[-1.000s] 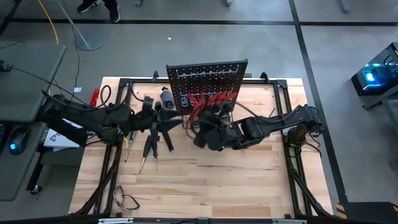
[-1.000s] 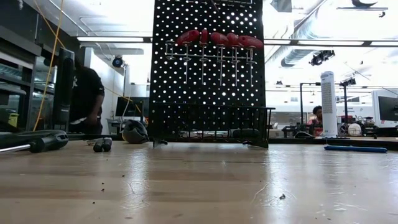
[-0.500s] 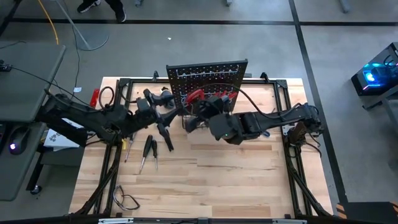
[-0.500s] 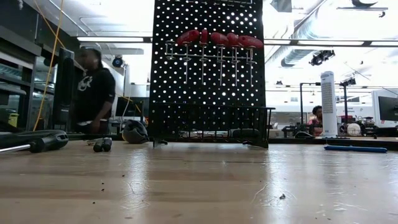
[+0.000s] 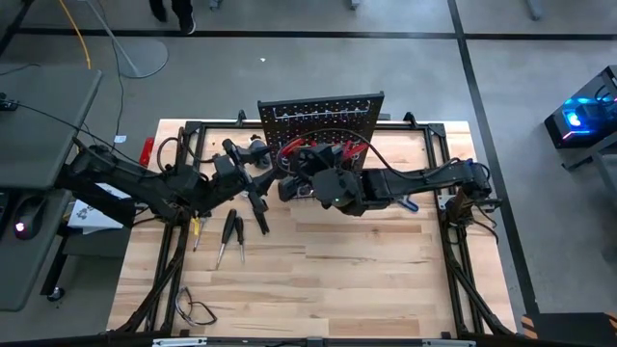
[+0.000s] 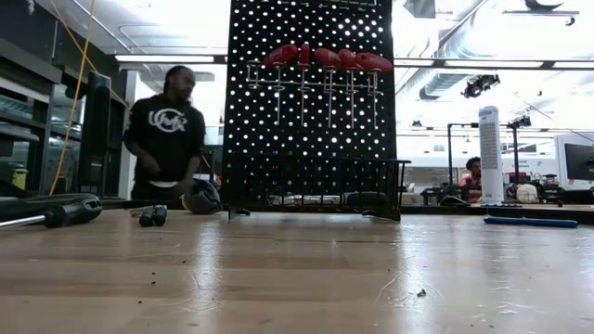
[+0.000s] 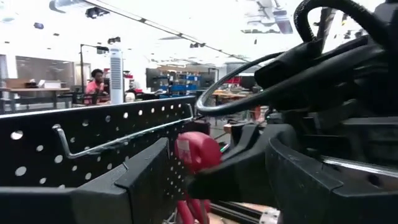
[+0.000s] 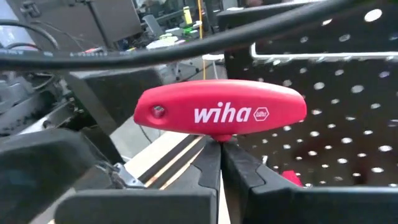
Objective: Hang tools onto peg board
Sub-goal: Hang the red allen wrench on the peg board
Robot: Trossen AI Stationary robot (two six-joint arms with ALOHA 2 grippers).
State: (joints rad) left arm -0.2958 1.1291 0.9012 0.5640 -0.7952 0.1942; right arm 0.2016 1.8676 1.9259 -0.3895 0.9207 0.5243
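The black peg board (image 5: 323, 114) stands upright at the table's far edge, with several red-handled T tools (image 6: 325, 57) hanging from a hook rail about halfway up. My right gripper (image 5: 295, 175) is raised just in front of the board and shut on one more red T-handled tool (image 8: 221, 112). My left gripper (image 5: 253, 185) hovers open just left of it, holding nothing; its wrist view shows that red handle (image 7: 196, 149) ahead. Black-handled screwdrivers (image 5: 231, 231) lie flat on the table below. My right gripper pinches the tool's thin shaft (image 8: 221, 140) right under the red handle, between its two fingertips. The handle lies crosswise over the fingertips, about level. The tool is lifted clear of the table, close to the board's front.
A wire basket (image 6: 311, 190) sits at the board's base. A blue tool (image 5: 410, 204) lies on the table to the right, a yellow-handled one (image 5: 196, 226) to the left, and a cable loop (image 5: 198, 310) sits near the front left. A person (image 6: 172, 139) stands beyond the table.
My right gripper has gone toward the far edge and leftward to the board's front, rolling its wrist and carrying the red tool along. My left gripper has rolled nearly in place. A person has walked to the right behind the table.
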